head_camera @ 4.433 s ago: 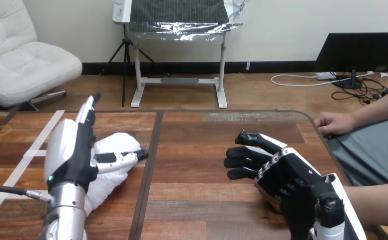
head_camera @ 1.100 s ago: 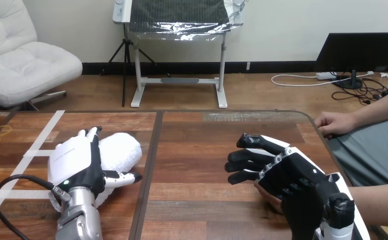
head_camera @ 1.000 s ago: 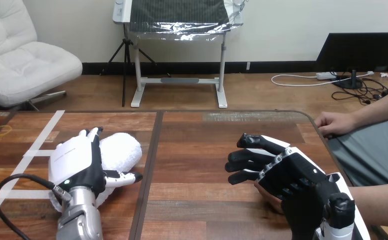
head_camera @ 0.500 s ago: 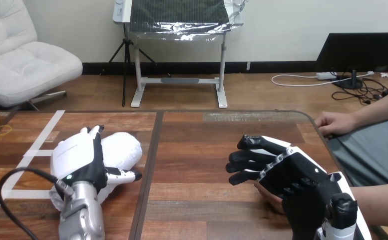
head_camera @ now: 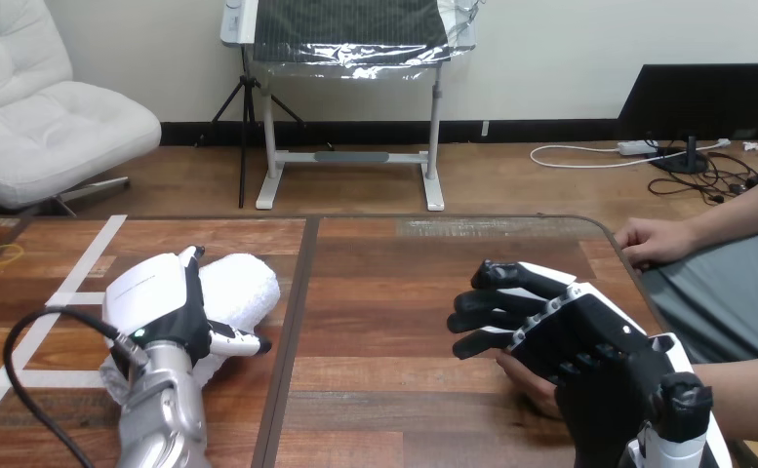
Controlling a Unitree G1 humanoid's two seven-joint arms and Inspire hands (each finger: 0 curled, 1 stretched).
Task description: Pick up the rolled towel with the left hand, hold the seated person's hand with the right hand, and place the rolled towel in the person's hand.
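Left hand open on the towel, right hand over the person's hand

The left hand lies on top of the one rolled towel at the left part of the worktop. Its fingers are spread over the far side and its thumb lies against the near side, but it does not grip the roll yet. This seems to prepare the lift, as the towel looks to rest on the wood. The right hand is above the person's near hand, which shows just under it. I judge it is there to steady that hand for receiving the towel, but whether it really grips I cannot tell. The person's far hand rests at the right edge, well apart and not involved. In total: one towel, two robot hands, two hands of the person.
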